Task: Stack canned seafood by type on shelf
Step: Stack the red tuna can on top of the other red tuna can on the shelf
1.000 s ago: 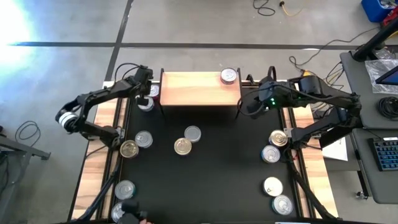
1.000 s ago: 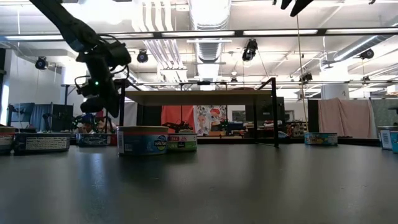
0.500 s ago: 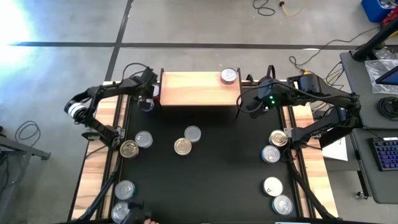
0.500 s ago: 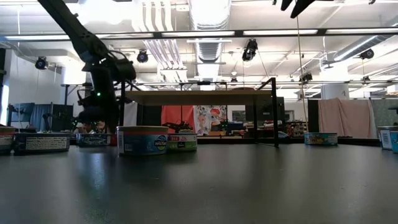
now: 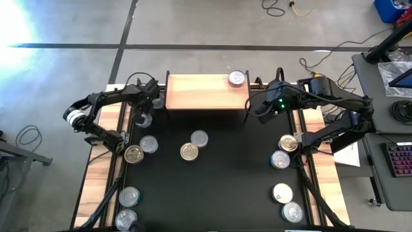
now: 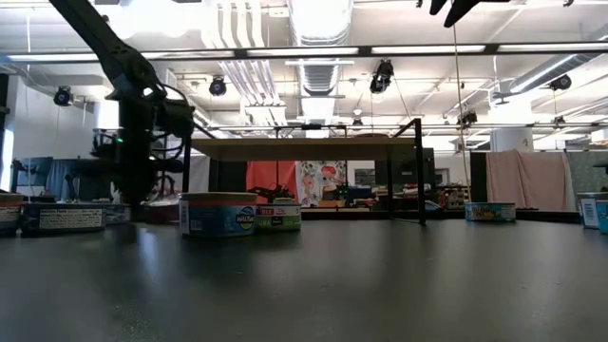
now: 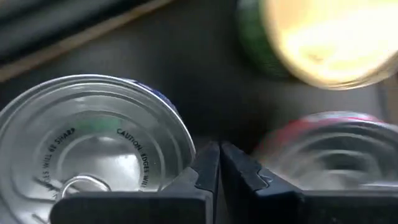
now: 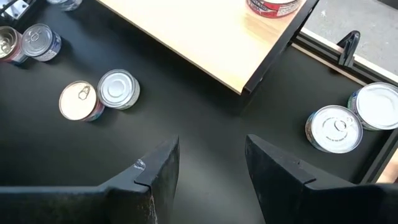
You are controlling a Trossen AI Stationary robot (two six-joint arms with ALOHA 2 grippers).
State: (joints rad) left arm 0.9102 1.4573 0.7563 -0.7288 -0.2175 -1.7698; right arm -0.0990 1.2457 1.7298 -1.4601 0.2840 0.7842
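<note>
The shelf (image 5: pixel 206 91) is a light-wood board on black legs at the mat's far side, with one red-sided tin (image 5: pixel 237 78) on its right end. My left gripper (image 7: pixel 219 163) is shut, low at the shelf's left end, between a silver-lidded tin (image 7: pixel 93 143) and a red-sided tin (image 7: pixel 329 149). A gold-lidded tin (image 7: pixel 329 37) lies beyond them. My right gripper (image 8: pixel 211 162) is open and hovers off the shelf's right end (image 5: pixel 252 111), touching nothing. Other tins stand on their bases on the black mat (image 5: pixel 225 180). My left gripper points down from above with its fingers shut. The outer side of one finger (image 7: pixel 202 168) lies at the rim of the silver-lidded tin (image 7: pixel 186 152), which stands flat on the mat. I cannot tell whether the other finger touches the red-sided tin.
Two tins (image 5: pixel 188 151) (image 5: pixel 199 138) sit mid-mat in front of the shelf. Four more (image 5: pixel 149 144) (image 5: pixel 133 154) lie near the left edge, and several (image 5: pixel 288 143) (image 5: pixel 282 192) along the right edge. Wooden rails border the mat on both sides.
My left gripper has come down and moved toward the table's near-left, away from the shelf's far-left corner, dropping low between the tins. The silver-lidded tin beside the shelf's left end has slid a little toward the near-left. The right arm has kept still.
</note>
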